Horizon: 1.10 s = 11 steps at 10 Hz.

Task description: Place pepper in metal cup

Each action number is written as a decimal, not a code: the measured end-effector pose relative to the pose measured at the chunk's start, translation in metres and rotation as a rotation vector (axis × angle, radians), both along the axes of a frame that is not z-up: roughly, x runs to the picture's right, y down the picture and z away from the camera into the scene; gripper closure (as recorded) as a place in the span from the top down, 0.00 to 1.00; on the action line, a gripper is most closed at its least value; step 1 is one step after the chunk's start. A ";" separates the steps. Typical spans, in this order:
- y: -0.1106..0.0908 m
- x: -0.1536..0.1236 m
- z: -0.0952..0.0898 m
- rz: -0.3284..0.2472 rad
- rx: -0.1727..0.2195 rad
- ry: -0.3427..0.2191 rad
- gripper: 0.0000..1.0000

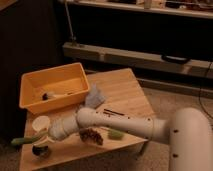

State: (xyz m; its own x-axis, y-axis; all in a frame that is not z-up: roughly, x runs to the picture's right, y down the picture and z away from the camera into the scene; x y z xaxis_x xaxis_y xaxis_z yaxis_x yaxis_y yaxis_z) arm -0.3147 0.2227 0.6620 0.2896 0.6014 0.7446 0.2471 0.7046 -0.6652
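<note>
Worktop (125, 95): pale wood, carries everything.
Arm (120, 122): white, reaches along the front edge to the far front corner.
Bin (30, 82): yellow, behind the fingers (45, 135), well apart.
Cream cup (41, 122): just behind the fingers, upright.
Gripper (42, 137): at the arm's end, low over that corner. The fingers look clenched on the pepper.
Pepper (22, 141): sticks outward from the fingers, away from the arm. Long axis near level, in line with the forearm, free end over the worktop's edge.
Metal cup (40, 150): right under the fingers, just beside them, mouth up. Contact with the pepper cannot be told.

Judgement: the cup sits beneath the held end, not the pepper's middle. Lying level, the pepper looks longer than the mouth, so tip one end down before letting go.
</note>
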 end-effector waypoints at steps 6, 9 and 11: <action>0.006 0.002 0.012 0.025 -0.018 -0.008 0.00; 0.006 0.002 0.014 0.030 -0.021 -0.010 0.00; 0.007 0.002 0.015 0.030 -0.020 -0.008 0.05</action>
State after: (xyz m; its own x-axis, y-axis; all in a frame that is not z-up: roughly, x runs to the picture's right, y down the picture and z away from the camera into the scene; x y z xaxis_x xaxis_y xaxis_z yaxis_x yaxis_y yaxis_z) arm -0.3126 0.2297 0.6772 0.2651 0.6248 0.7344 0.2315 0.6982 -0.6775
